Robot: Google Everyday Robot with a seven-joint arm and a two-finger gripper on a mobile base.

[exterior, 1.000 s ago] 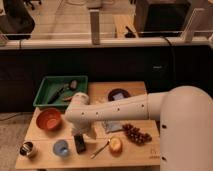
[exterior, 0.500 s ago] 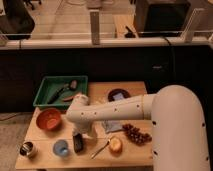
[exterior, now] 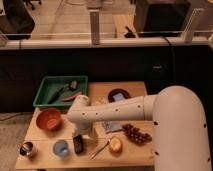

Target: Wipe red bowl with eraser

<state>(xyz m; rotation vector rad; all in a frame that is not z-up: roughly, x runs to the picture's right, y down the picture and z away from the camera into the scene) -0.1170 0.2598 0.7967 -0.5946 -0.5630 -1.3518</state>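
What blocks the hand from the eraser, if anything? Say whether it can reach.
Probably yes: the hand hangs right above the eraser, nothing between them; the light-blue cup and the spoon lie off to either side.

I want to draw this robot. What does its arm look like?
The arm is fat, round and white, like a big tube, with little dark dots along it. No cables show. Its gripper is at the pale end, low over the table, by the black eraser.

gripper at eraser, red bowl left
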